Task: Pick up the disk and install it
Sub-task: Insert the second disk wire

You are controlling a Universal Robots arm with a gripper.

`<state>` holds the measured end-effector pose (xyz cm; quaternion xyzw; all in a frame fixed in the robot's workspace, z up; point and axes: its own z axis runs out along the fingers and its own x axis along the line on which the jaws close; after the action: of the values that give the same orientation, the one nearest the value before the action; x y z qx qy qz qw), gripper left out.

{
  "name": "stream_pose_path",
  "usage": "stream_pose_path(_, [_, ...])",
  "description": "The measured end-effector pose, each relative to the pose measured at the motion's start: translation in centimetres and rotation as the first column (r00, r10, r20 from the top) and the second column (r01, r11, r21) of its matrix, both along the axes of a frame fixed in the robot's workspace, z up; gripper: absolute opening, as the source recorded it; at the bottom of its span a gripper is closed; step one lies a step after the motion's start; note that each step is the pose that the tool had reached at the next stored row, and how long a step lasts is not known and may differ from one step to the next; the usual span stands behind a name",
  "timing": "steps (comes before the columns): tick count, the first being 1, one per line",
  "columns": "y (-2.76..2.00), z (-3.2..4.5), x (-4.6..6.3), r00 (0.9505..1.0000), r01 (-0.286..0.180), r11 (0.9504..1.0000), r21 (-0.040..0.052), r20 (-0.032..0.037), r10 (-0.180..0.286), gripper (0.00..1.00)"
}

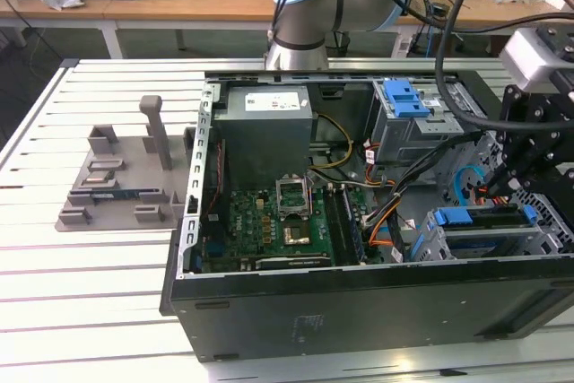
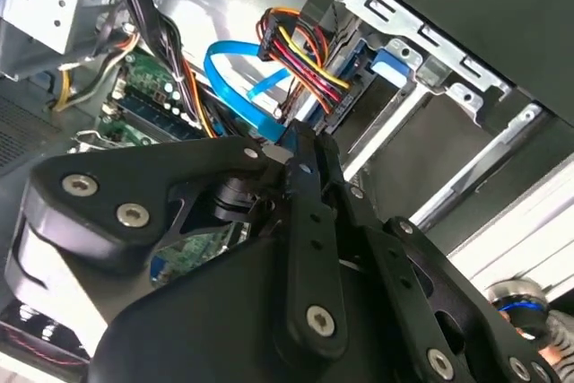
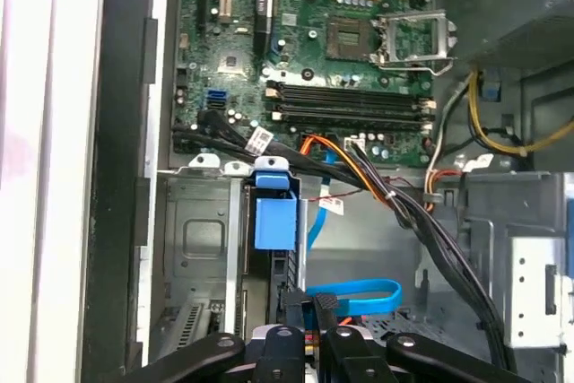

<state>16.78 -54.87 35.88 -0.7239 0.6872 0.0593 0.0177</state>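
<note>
Open black computer case [image 1: 359,307] is set on white slatted table [image 1: 90,311]; grey plastic slotted holder stand [image 1: 121,181] at its 9 o'clock; green motherboard [image 1: 278,230] inside; grey metal drive cage [image 1: 421,132] at motherboard's 2 o'clock.

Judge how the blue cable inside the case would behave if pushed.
Probably floppy: the blue cable lies in a loose loop. Likely light, being a thin flat ribbon. It might snag the neighbouring wire bundle.

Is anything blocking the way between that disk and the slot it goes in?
Nothing visible does. The disk sits in its grey bay on the exterior view's right, with the tool close over it. A blue cable and a bundle of coloured wires lie beside the bay, not across it.
</note>
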Motion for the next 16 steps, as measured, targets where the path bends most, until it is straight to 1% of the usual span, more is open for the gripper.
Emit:
stream_pose_path(2, [-0.42, -0.57, 0.0, 1.0, -0.004, 1.0, 0.0001, -0.0004, 0.004, 0.16])
stream_pose_path(4, [-0.56, -0.95, 0.0, 1.0, -0.004, 1.0, 0.0001, -0.0005, 0.004, 0.16])
stream_pose_path(6, [-0.59, -1.35, 0.0, 1.0, -0.003, 1.0, -0.0001, -0.0005, 0.003, 0.16])
stream_pose_path(16, [-0.58, -1.39, 0.5, 0.9996, -0.028, 0.9996, 0.0, -0.0006, 0.028, 0.16])
